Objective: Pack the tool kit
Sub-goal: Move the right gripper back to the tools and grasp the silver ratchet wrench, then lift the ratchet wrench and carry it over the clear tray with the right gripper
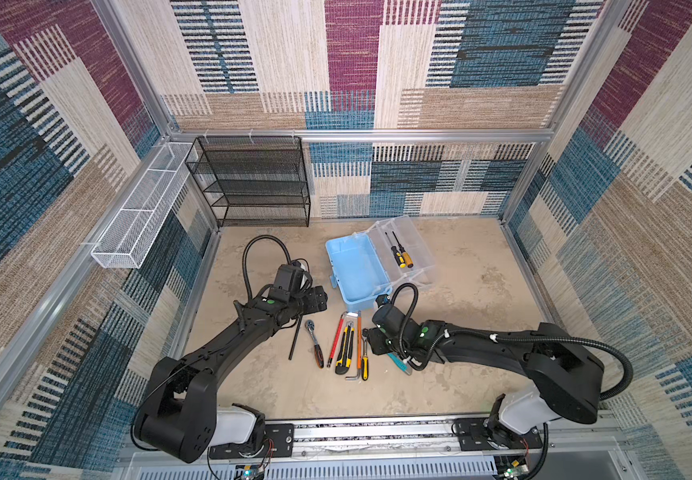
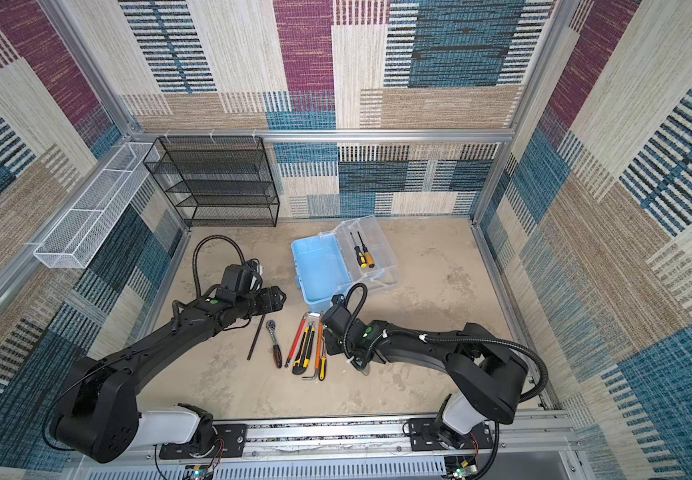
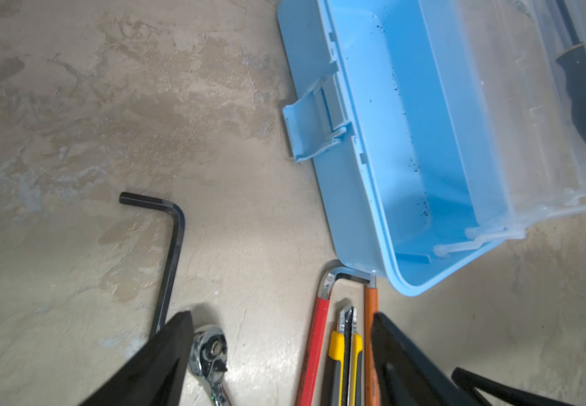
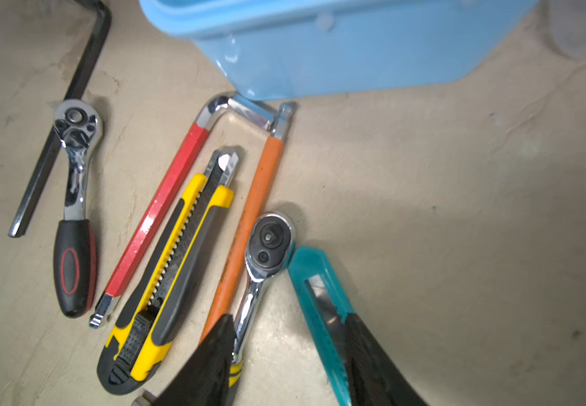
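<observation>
box (image 1: 354, 270): sat mid table (image 1: 481, 299), lid (image 1: 421, 245) open on its right
screwdrivers (image 1: 400, 253): lay in the lid
ratchet (image 1: 314, 341): sat in front of the box, knife (image 1: 344, 351) to its right
rack (image 1: 252, 183): stood back left, basket (image 1: 136, 216) on its left

Open light-blue box (image 1: 352, 270), two screwdrivers (image 1: 406, 258) in clear lid (image 1: 417, 248), tools (image 1: 344, 345) alongside

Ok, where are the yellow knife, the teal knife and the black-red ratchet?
yellow knife (image 4: 172, 270): right wrist view, mid body.
teal knife (image 4: 302, 265): right wrist view, tip end.
black-red ratchet (image 4: 73, 267): right wrist view, handle.
</observation>
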You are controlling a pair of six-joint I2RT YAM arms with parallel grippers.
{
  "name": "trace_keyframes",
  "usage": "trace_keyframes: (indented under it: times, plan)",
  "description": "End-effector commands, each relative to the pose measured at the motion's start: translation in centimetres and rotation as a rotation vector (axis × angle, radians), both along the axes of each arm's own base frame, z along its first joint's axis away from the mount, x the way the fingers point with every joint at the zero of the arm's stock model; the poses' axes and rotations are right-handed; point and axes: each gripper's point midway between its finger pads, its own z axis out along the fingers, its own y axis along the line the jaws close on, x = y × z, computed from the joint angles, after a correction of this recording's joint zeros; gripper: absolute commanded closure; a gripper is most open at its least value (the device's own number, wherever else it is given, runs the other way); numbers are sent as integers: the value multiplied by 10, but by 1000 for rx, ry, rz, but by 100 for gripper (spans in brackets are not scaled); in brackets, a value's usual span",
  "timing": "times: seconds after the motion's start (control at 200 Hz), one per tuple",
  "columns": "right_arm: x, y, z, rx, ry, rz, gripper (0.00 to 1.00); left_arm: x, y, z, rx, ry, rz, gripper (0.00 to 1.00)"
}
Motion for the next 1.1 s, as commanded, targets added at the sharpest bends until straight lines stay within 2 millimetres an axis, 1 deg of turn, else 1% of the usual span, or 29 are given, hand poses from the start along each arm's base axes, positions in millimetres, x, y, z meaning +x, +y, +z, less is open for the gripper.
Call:
trace_keyframes:
  times: [0.0, 0.1, 0.265, 0.396, 0.471, 0.586, 0.656, 0.751, 0.846, 1.092]
  plan:
    - [-4, 9, -4, 0, 28, -9, 48, -1, 7, -1, 26, -9, 17, 17]
    - [-8, 17, -8, 10, 51, 8, 50, -3, 8, -1, 30, -8, 15, 17]
    - [-18, 16, -22, -26, 103, 11, 56, -6, 11, -2, 41, -9, 20, 17]
    - [-20, 21, -27, -31, 125, 21, 61, -7, 11, -2, 39, -12, 22, 17]
    - [-19, 21, -33, -53, 140, 19, 63, -7, 11, -2, 40, -11, 23, 17]
    - [-20, 21, -39, -77, 152, 19, 64, -8, 13, -2, 44, -12, 27, 17]
    - [-20, 17, -45, -102, 162, 10, 65, -9, 14, -2, 47, -13, 29, 17]
    - [-21, 5, -54, -167, 171, -10, 73, -9, 15, -2, 48, -16, 32, 17]
    - [-24, -7, -62, -223, 176, -15, 78, -10, 15, -2, 50, -18, 32, 17]
    - [-26, -26, -70, -266, 178, -15, 86, -11, 16, -2, 51, -15, 36, 17]
